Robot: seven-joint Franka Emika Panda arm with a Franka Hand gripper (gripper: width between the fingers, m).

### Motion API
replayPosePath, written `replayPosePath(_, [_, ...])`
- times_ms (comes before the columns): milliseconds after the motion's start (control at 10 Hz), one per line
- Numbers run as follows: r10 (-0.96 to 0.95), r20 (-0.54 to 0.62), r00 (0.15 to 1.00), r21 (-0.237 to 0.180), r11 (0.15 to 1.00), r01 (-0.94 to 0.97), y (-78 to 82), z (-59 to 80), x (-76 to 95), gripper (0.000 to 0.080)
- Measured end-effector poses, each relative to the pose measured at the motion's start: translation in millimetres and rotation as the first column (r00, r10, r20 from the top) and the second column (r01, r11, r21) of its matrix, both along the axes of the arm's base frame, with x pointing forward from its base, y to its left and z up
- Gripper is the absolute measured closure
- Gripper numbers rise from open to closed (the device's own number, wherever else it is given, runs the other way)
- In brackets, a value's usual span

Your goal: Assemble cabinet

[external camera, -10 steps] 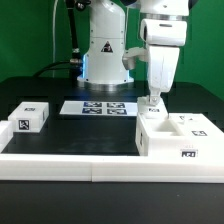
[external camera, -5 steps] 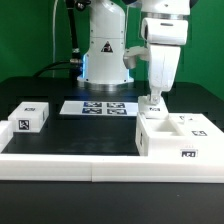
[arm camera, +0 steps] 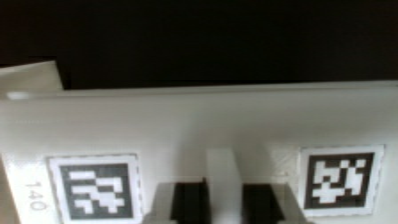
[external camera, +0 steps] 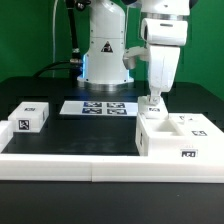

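The cabinet (external camera: 180,136), a white box-shaped body with black-and-white tags, stands at the exterior view's right. My gripper (external camera: 152,102) points straight down at its far left top corner. In the wrist view the cabinet's white face (arm camera: 214,120) fills the lower part of the picture, with a tag (arm camera: 98,186) on one side and another tag (arm camera: 338,180) on the other. My gripper (arm camera: 221,202) has its dark fingers (arm camera: 180,206) pressed on either side of a narrow white rib between the tags. A smaller white tagged panel (external camera: 30,117) lies at the exterior view's left, apart from the gripper.
The marker board (external camera: 97,107) lies flat on the black table behind the middle. The white robot base (external camera: 104,55) stands behind it. A long low white wall (external camera: 70,165) runs along the front edge, with the cabinet against it.
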State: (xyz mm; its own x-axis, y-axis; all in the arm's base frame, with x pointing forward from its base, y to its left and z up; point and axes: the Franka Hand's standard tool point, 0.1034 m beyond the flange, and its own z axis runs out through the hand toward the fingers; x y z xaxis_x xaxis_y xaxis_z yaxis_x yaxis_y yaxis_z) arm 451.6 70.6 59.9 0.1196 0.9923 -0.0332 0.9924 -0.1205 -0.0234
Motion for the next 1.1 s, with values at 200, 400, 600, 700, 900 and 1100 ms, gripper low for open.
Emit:
replayPosePath(200, [-0.002, 0.007, 1.0, -0.001, 1.0, 0.002, -1.0, 3.4, 4.0, 0.0729])
replayPosePath(400, [-0.003, 0.006, 1.0, -0.002, 1.0, 0.003, -1.6, 3.0, 5.3, 0.0729])
replayPosePath(600, [-0.005, -0.003, 1.0, 0.001, 1.0, 0.005, -1.3, -2.1, 5.2, 0.0729])
replayPosePath(700, [-0.004, 0.001, 1.0, 0.002, 1.0, 0.004, -0.4, -2.0, 7.4, 0.0729])
replayPosePath(900, [-0.004, 0.009, 1.0, 0.005, 1.0, 0.004, 0.5, -1.5, 13.0, 0.0729])
replayPosePath(1100, [-0.007, 0.012, 1.0, 0.007, 1.0, 0.007, 1.2, -1.8, 12.6, 0.0729])
